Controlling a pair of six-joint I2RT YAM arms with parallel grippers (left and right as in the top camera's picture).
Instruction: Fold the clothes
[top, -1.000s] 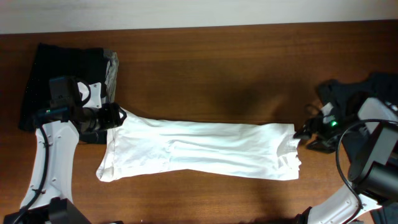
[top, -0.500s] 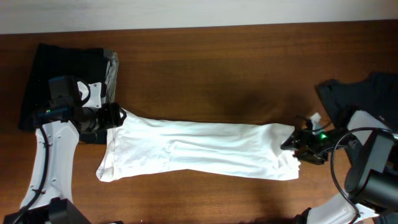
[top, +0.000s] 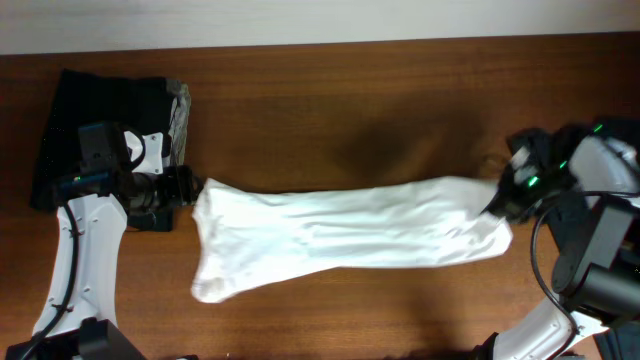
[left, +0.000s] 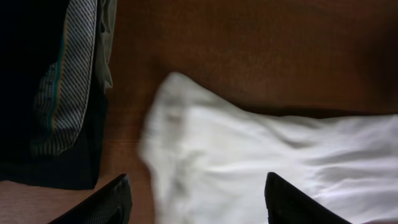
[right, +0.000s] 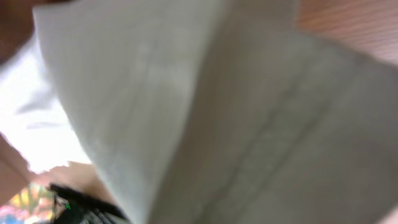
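**Two grippers, one white shirt, one dark stack**

1. Shirt (top: 340, 235), white. Stretched in a long rumpled band across the front half of the table (top: 350, 100). Left end just beside the left arm, right end at the right arm. Narrower toward the right, wider and rounded at the lower left. Fills nearly the whole right wrist view, close and blurred, with seam lines running along the cloth.

2. Right gripper (top: 500, 205). Closed tight on the shirt's right end. Fingers hidden behind cloth in the wrist view.

3. Left gripper (top: 182, 188). Placed at the shirt's left end. Fingers (left: 115, 202) spread wide and unclamped, with white cloth showing between them in the wrist view. Contact with the cloth: cannot tell.

4. Black garment (top: 95, 110). Laid flat at the far left corner of the table, behind the left gripper. Separated from the shirt by a strip of bare wood.

5. Striped cloth (top: 179, 105), grey. Set along the right edge of the black garment. Shows fine stripes and a teal band in the left wrist view.
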